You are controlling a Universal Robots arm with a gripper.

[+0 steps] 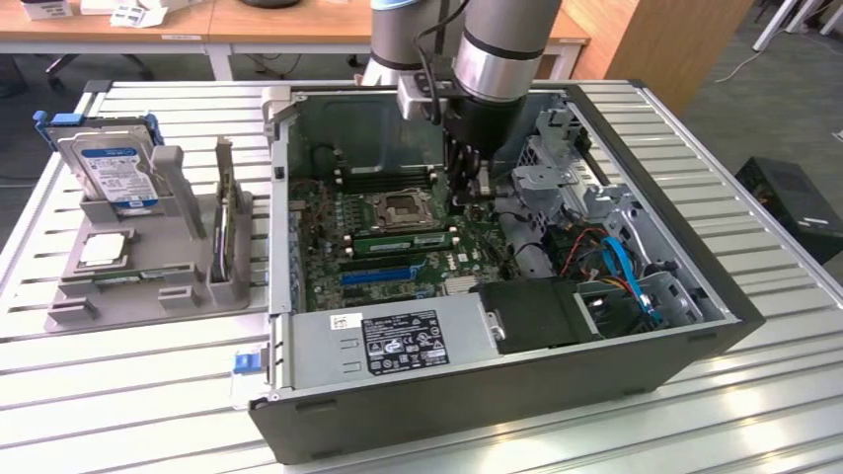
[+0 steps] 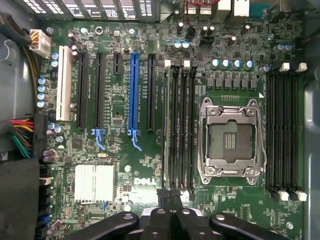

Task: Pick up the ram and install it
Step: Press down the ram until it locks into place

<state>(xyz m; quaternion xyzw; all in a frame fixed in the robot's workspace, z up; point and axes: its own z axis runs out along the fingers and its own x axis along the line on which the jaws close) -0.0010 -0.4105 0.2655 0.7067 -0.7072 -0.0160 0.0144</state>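
From the exterior view, the arm [image 1: 495,49] reaches steeply down into the open PC case [image 1: 527,385] on the slatted desk [image 1: 132,395], its pincer [image 1: 469,183] low over the motherboard [image 1: 382,262] beside the CPU socket [image 1: 399,208]. A ram [image 1: 406,240] stick lies seated just in front of that socket. On the exterior view's left a grey rack [image 1: 145,286] holds a hard drive [image 1: 116,173]. The wrist view looks straight down on the board: empty socket [image 2: 230,137], black memory slots [image 2: 180,127], a blue slot [image 2: 134,90]. The pincer [image 2: 170,200] is shut, with nothing visible between its tips.
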